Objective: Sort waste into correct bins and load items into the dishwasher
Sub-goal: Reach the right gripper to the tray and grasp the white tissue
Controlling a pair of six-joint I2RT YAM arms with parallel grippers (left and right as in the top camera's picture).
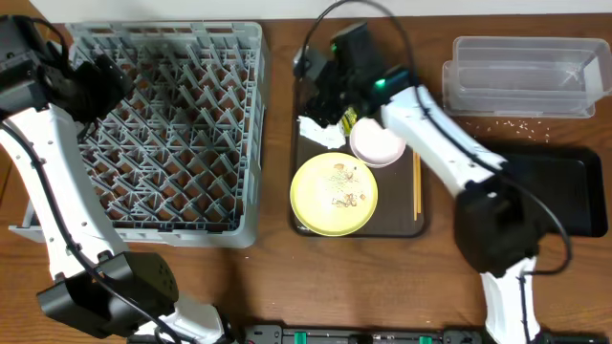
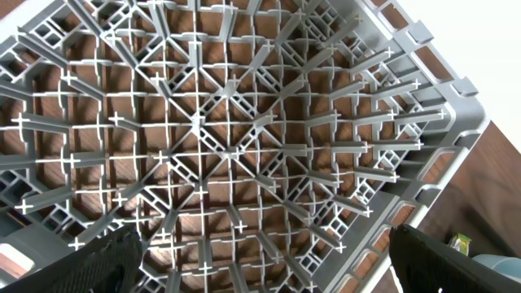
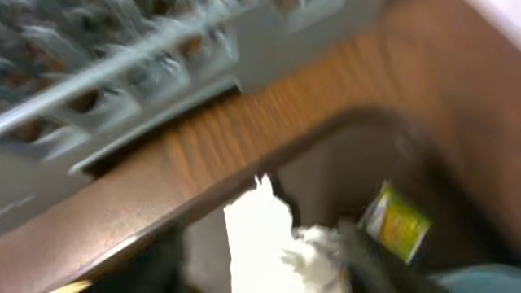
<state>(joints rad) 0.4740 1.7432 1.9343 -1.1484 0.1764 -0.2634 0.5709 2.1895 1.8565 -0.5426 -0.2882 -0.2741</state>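
Around my right pincer (image 1: pixel 328 107) the brown tray (image 1: pixel 397 222) is crowded. The yellow plate (image 1: pixel 334 194) sits at its near end, the white bowl (image 1: pixel 378 144) is beside my forearm, and the chopsticks (image 1: pixel 417 186) lie along its right edge. The napkin (image 1: pixel 318 132) and the wrapper (image 1: pixel 349 120) are at the far end, right under that pincer, and my own wrist hides part of them from above. The dish rack (image 1: pixel 167 134) stands left of the tray. The clear tub (image 1: pixel 521 76) and the black tray (image 1: pixel 574 191) are off to the right, with rice crumbs (image 1: pixel 516 122) scattered on the table (image 1: pixel 273 287) between those two.

The right wrist view is badly smeared, but it shows what the overhead cannot. The napkin stands up between two dark fingers (image 3: pixel 370 256), the wrapper is just to its right, and a pale blue edge in the corner may be the light blue bowl (image 3: pixel 488 281). Whether those fingers press the napkin or stand off it, I cannot tell.

My left pincer (image 2: pixel 264 244) hangs over the rack's lattice, fingers spread wide, gripping nothing.
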